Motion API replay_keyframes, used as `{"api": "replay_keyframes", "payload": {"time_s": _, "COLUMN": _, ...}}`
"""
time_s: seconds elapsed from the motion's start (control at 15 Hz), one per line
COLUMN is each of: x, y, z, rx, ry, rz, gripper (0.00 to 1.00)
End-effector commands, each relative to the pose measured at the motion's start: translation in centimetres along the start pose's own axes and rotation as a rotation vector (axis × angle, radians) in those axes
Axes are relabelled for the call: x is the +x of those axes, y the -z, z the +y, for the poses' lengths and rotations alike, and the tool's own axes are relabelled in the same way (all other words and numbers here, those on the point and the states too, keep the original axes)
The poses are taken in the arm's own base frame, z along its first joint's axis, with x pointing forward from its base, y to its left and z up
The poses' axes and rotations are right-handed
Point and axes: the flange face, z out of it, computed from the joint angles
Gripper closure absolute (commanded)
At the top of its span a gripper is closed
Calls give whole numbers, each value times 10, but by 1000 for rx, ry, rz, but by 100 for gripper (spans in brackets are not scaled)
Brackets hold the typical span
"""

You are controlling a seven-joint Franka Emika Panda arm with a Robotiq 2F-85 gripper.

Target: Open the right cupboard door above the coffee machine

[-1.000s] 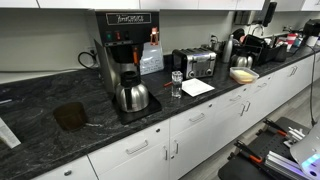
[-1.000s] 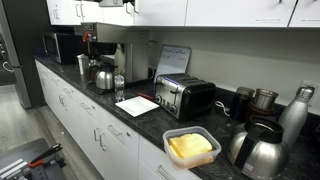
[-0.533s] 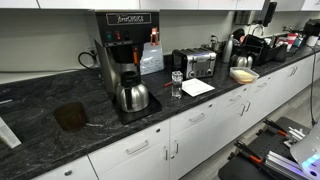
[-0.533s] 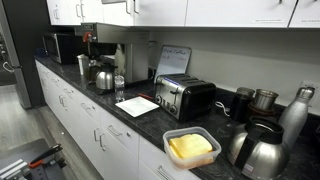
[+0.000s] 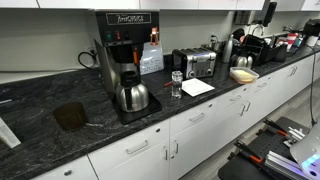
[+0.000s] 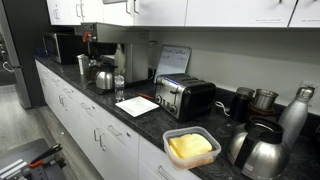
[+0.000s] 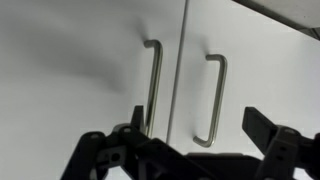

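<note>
**Claw wide open at the handles, doors shut**

Wrist view, L to R: 2 white cupboard doors, 1 vertical bar handle each. The left cupboard door (image 7: 70, 70) carries the left handle (image 7: 153, 85). Then comes the seam, then the right handle (image 7: 213, 100) on the right cupboard door (image 7: 265, 55). The seam is thin & even, so both doors look shut.

The gripper (image 7: 193, 118) sits at 6 o'clock of the frame. Its 2 fingers (image 7: 262, 128) are spread wide w/ nothing held. The right handle's lower end shows btwn them; can't tell if anything touches it.

In an exterior view, the counter (image 5: 40, 135) L to R:
- 1 black coffee machine (image 5: 125, 45) w/ 1 steel carafe (image 5: 132, 96) at its base.
- 1 glass (image 5: 177, 84) at abt 3 o'clock of the carafe.
- 1 paper sheet (image 5: 198, 87) just beside the glass.
- 1 toaster (image 5: 195, 63) at 12 o'clock of the sheet.
- 1 tub (image 5: 243, 74) w/ yellow contents, further out at 3 o'clock.

In an exterior view, the upper cupboard row (image 6: 230, 12) runs along the top of the frame. The 2 handles hang side by side at abt 12 o'clock of the coffee machine.
</note>
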Motion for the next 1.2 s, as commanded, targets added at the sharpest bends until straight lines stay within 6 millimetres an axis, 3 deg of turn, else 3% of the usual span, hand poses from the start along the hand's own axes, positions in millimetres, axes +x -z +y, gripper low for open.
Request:
{"api": "replay_keyframes", "payload": {"time_s": 0.0, "x": 0, "y": 0, "z": 0, "rx": 0, "ry": 0, "rz": 0, "gripper": 0}}
{"api": "replay_keyframes", "payload": {"time_s": 1.13, "x": -6, "y": -6, "z": 2, "rx": -7, "ry": -9, "rz": 14, "gripper": 0}}
